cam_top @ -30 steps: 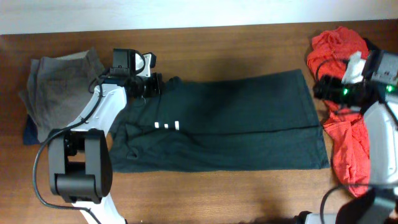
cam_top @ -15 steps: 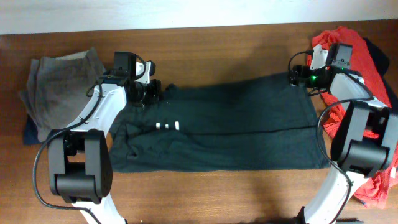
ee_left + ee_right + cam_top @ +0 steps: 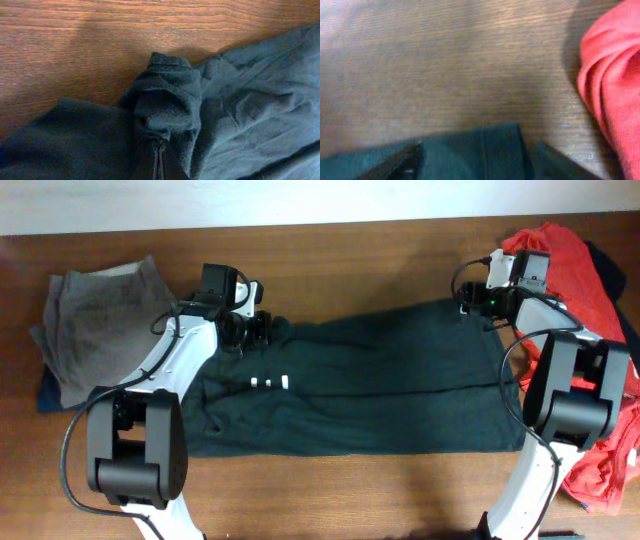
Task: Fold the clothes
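The pair of long trousers in soft dark charcoal fabric (image 3: 370, 380) lies spread flat across the middle of the brown wooden worktop (image 3: 350, 260). Its long axis runs left to right between the two arms. The left claw (image 3: 255, 330) sits at the trousers' far waist corner, pressed together on a raised pinch of that cloth. The right claw (image 3: 470, 305) is low at the far hem corner, its fingers (image 3: 395, 161) apart and straddling the hem edge. Each arm reaches out over its own end, so the fold probably depends on bringing the far edge towards the near one.

Dark trousers (image 3: 380, 385): one. Grey garment (image 3: 95, 320): one. Red garment (image 3: 585, 275): one. Arms (image 3: 175, 365): two.
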Controlling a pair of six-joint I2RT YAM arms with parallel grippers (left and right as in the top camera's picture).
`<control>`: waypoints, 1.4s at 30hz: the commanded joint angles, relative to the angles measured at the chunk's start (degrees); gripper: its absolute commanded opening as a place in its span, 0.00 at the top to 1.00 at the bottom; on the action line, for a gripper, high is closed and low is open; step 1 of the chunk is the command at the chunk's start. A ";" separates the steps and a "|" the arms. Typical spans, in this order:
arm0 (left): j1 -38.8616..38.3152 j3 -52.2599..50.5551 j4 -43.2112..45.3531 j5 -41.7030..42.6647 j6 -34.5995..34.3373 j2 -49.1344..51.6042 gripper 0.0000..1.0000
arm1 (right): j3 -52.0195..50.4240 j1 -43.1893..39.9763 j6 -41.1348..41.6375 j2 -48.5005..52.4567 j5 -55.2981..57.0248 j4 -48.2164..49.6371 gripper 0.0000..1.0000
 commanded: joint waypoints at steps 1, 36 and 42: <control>0.11 0.50 -0.24 -0.85 0.55 -0.85 1.00 | -0.13 0.83 0.28 2.99 1.57 -0.50 0.49; 2.45 0.90 -18.75 -0.96 0.96 -6.78 1.00 | 6.47 -4.42 6.99 -25.75 11.41 -57.37 0.96; 2.43 0.90 -29.05 -0.85 0.96 -6.78 1.00 | 6.29 -4.42 8.07 -25.75 17.27 -66.20 0.96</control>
